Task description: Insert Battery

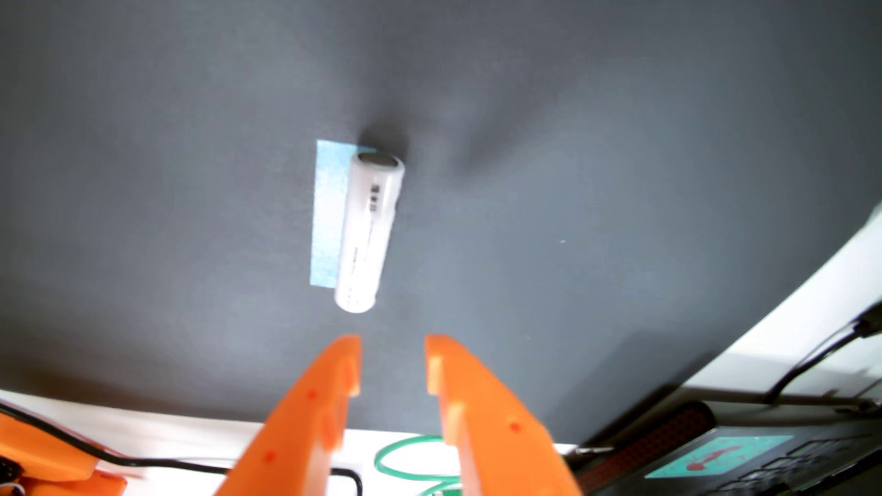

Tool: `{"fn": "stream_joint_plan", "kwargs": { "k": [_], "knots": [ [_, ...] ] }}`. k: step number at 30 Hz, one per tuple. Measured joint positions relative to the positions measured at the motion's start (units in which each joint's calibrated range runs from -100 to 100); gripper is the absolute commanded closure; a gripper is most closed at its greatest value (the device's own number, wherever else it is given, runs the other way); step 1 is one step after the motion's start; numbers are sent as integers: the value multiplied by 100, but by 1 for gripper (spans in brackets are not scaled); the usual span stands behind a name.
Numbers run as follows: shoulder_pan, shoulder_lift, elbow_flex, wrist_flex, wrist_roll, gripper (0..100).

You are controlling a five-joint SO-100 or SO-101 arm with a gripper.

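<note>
Battery [370, 229] flat on dark mat [572, 143], long axis toward hand [392, 344], fingers apart, empty.

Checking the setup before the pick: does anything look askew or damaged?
Nothing looks damaged. The white battery lies on the dark mat, overlapping a blue tape strip's right edge instead of centered. The open hand hasn't touched it.

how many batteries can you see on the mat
1: a white battery lies on the dark mat, partly over a blue tape strip, ahead of the open gripper.
</note>
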Motion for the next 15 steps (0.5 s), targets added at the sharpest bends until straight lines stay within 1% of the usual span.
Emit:
{"fn": "stream_joint_plan", "kwargs": {
  "k": [3,7,13,15],
  "knots": [
    [-33,17,0,-192,0,90],
    [393,17,9,-510,0,85],
    [1041,17,36,-611,0,85],
    [1114,17,45,-619,-87,85]
  ]
}}
